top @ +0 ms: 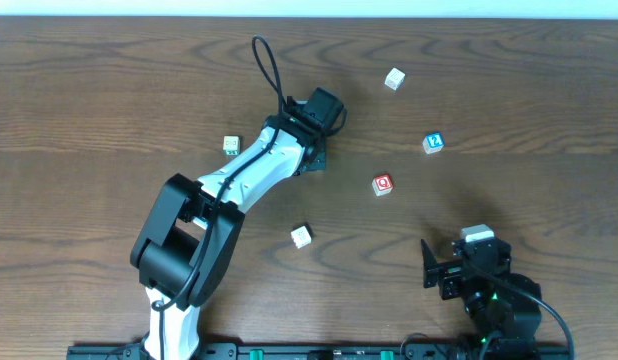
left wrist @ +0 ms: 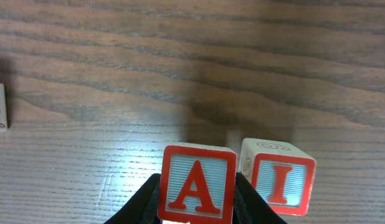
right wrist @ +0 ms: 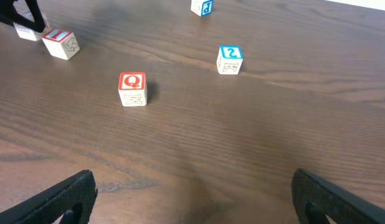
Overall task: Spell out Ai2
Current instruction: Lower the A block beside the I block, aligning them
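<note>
So that the letters read in order, my left hand (left wrist: 197,200) pinches the A (left wrist: 196,185) just beside the I (left wrist: 281,182).

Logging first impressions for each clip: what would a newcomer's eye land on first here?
The red A cube sits at the bottom centre of the left wrist view, gripped between the fingers of the left gripper, with the red I cube close beside it. Overhead, the blue 2 cube and red Q cube sit apart at mid-right, and the right gripper hangs open near the front edge.
</note>
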Action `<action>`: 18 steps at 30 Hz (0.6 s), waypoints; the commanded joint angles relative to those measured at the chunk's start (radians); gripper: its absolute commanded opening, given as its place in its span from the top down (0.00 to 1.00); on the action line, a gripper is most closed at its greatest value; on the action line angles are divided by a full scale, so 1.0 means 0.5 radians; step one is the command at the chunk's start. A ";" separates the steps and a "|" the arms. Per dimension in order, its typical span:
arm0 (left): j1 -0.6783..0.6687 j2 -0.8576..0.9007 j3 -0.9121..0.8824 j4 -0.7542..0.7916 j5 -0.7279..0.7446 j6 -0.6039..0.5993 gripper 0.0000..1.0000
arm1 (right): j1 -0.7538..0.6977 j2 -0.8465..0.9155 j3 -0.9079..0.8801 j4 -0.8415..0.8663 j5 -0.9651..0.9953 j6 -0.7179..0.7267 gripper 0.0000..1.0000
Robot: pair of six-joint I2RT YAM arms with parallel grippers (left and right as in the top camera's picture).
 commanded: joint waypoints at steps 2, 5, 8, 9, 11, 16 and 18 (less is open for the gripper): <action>-0.008 0.021 -0.024 0.023 -0.043 -0.068 0.94 | -0.014 -0.011 -0.014 -0.002 -0.023 -0.022 0.01; -0.008 0.021 -0.024 0.037 -0.043 -0.066 0.94 | -0.014 -0.011 -0.014 -0.001 -0.023 -0.022 0.01; -0.008 0.021 -0.024 0.037 -0.043 -0.065 0.93 | -0.014 -0.011 -0.014 -0.002 -0.023 -0.022 0.01; -0.008 0.021 -0.024 0.037 -0.043 -0.065 0.92 | -0.014 -0.011 -0.014 -0.001 -0.023 -0.022 0.01; -0.008 0.021 -0.024 0.037 -0.043 -0.058 0.91 | -0.014 -0.011 -0.014 -0.001 -0.023 -0.022 0.01; -0.008 0.021 -0.024 0.036 -0.043 -0.051 0.87 | -0.014 -0.011 -0.014 -0.002 -0.023 -0.022 0.01; -0.008 0.021 -0.024 0.036 -0.043 -0.051 0.85 | -0.014 -0.011 -0.014 -0.001 -0.023 -0.022 0.01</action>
